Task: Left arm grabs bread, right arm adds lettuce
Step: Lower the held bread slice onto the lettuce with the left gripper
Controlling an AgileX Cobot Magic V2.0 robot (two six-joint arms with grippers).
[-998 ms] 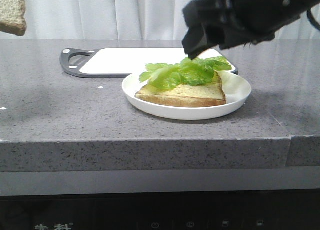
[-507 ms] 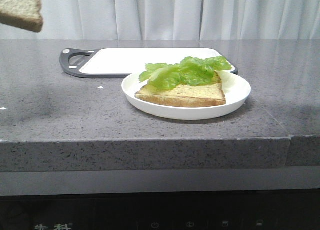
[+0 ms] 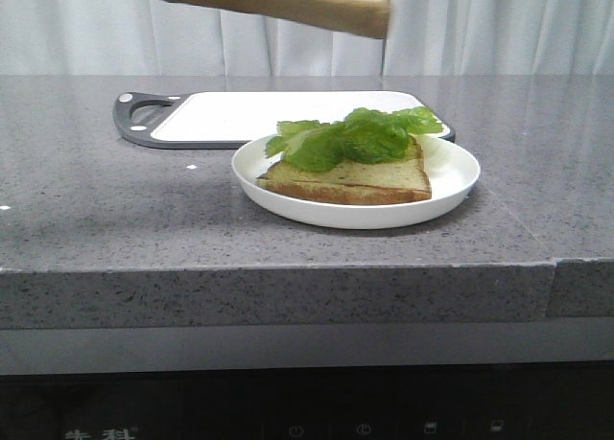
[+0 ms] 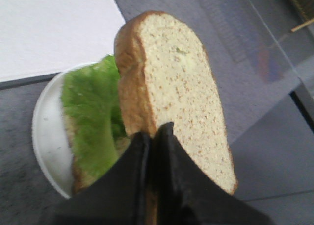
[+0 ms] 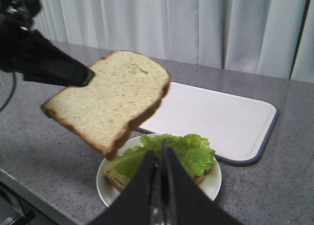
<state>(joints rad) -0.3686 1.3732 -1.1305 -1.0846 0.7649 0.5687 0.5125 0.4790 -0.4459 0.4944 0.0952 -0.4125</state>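
Cut off and covered parts

In the front view the bread (image 3: pixel 278 1) is cropped by the top edge and blurred. The lettuce (image 3: pixel 355 138) hides most of the lower slice's (image 3: pixel 355 179) top; the plate (image 3: pixel 451 186) hides part of the cutting board (image 3: pixel 240 117).

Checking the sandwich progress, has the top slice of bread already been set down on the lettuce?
No, the bread is in the air, gripped by the left gripper, above the lettuce on the plate.

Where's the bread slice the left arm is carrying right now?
The bread is in the air, pinched by the left gripper, above the lettuce on the plate, near the front view's top edge.
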